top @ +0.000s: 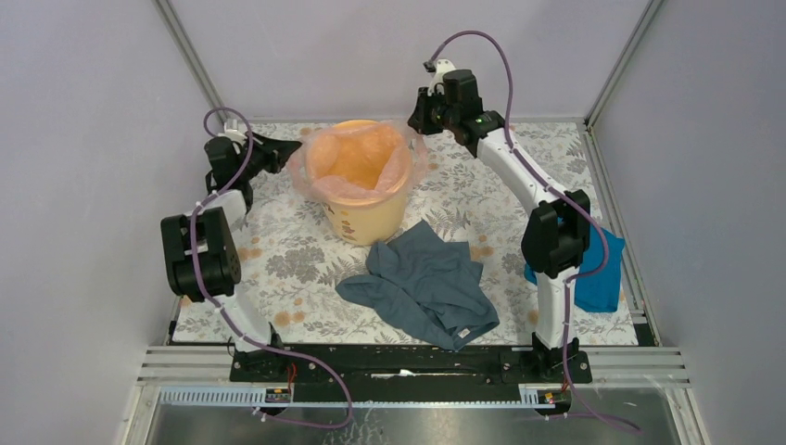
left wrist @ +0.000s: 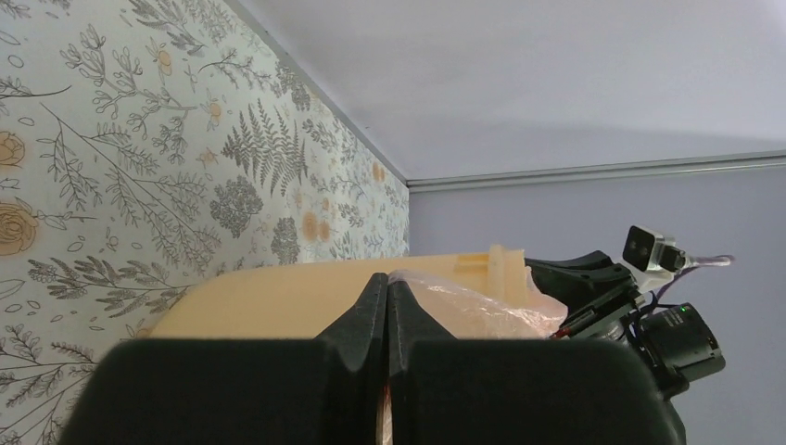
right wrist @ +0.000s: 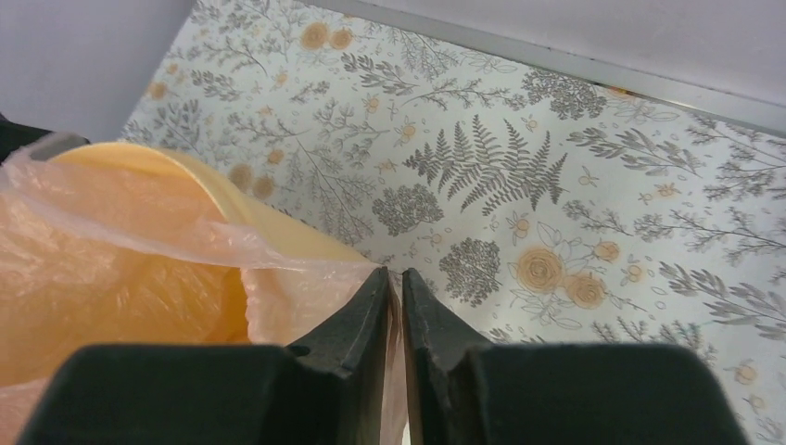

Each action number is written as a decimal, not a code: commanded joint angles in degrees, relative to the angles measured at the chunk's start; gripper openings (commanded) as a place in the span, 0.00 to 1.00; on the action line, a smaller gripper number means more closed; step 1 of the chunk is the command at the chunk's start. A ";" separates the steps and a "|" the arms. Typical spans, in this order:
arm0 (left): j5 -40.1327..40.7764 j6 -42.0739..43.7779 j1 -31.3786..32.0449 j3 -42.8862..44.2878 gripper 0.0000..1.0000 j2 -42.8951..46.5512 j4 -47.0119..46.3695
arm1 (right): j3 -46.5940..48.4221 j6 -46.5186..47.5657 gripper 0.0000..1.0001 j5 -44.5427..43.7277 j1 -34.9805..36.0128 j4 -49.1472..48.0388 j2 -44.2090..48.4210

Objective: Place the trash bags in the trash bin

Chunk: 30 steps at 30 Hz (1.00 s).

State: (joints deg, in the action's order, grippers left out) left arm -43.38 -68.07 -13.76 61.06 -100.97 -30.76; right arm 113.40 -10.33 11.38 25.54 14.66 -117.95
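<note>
The left gripper [left wrist: 388,283] is closed tight, with a pinch of the pale-pink trash bag [right wrist: 111,250] caught at its tip. The right gripper [right wrist: 395,278] is all but closed, and a fold of the same film is seen running into the narrow slit between its jaws.

In the top view the two grips are placed at about 9 and 2 o'clock on the rim of the yellow-orange trash bin [top: 366,222]. The bag is hung inside the bin and spilled over its rim like a liner.

The film is judged very light, limp, slippery and easily torn. It is best held by gathered folds at the mouth edge, on opposite sides, and pulled gently. A grey-blue garment [top: 426,283] is spread at the bin's 5 o'clock.
</note>
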 commanded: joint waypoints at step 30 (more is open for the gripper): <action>8.13 12.14 1.93 -5.19 0.00 2.92 17.12 | -10.76 -15.26 0.02 13.19 -4.23 -11.17 -0.89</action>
State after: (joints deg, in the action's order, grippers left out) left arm -37.74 -59.66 -11.40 59.53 -102.02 -15.81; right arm 104.73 -23.03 21.34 21.58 7.64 -124.66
